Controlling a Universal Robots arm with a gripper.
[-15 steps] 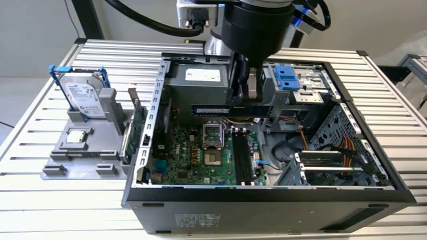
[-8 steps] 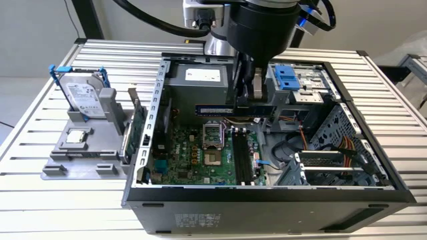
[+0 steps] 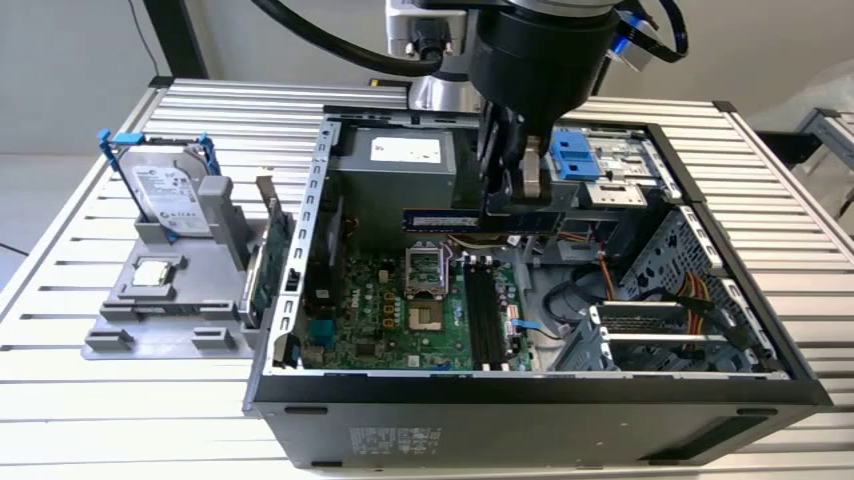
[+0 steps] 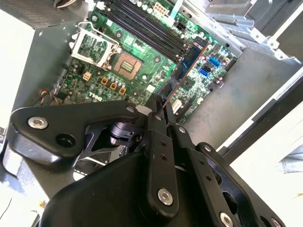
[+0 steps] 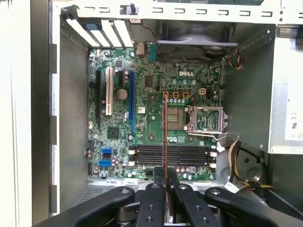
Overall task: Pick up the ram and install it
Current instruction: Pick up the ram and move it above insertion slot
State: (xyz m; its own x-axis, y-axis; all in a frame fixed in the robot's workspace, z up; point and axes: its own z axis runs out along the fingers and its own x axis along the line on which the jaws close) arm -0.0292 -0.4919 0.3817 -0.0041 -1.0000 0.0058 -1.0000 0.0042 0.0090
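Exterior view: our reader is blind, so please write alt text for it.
The gripper holds the ram above the motherboard inside an open computer case. A hard drive stands in a grey holder at the exterior view's left.

Case [image 3: 534, 395] open-topped, clear air between the held ram [image 3: 441, 220] and slots [image 3: 483, 315], power supply [image 3: 387, 178] along far wall, drive cage [image 3: 657, 335] and cables [image 3: 690, 295] crowding the exterior view's right side

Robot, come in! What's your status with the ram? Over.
Claw shut on the ram. Ram hangs over the motherboard in the open case, not seated. Memory slots below, nothing seen blocking them.
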